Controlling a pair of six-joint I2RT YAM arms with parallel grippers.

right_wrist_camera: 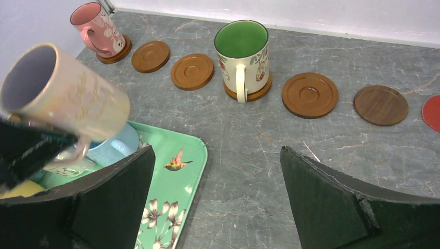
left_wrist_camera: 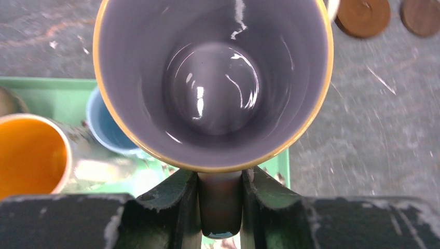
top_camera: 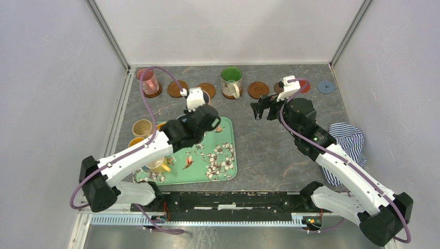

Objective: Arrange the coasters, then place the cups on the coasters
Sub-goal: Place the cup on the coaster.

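My left gripper (left_wrist_camera: 220, 199) is shut on the handle of a cup with a lilac inside (left_wrist_camera: 212, 83). In the right wrist view this lilac cup (right_wrist_camera: 67, 98) hangs tilted over the far corner of the green tray (right_wrist_camera: 176, 181). A pink cup (right_wrist_camera: 98, 28) and a green cup (right_wrist_camera: 243, 52) each stand on a coaster in the back row. Bare wooden coasters (right_wrist_camera: 150, 56) (right_wrist_camera: 192, 71) (right_wrist_camera: 310, 95) lie between and beside them, then a dark brown one (right_wrist_camera: 381, 105), a red one (right_wrist_camera: 431, 113) and a blue-grey one (top_camera: 326, 86). My right gripper (right_wrist_camera: 218, 150) is open and holds nothing above the table.
On the floral tray (top_camera: 212, 155) stand a light blue cup (left_wrist_camera: 106, 127), an orange cup (left_wrist_camera: 26, 155), a tan cup (top_camera: 142, 127) and a yellow cup (top_camera: 155, 165). A striped cloth (top_camera: 347, 140) lies at the right. Walls close in three sides.
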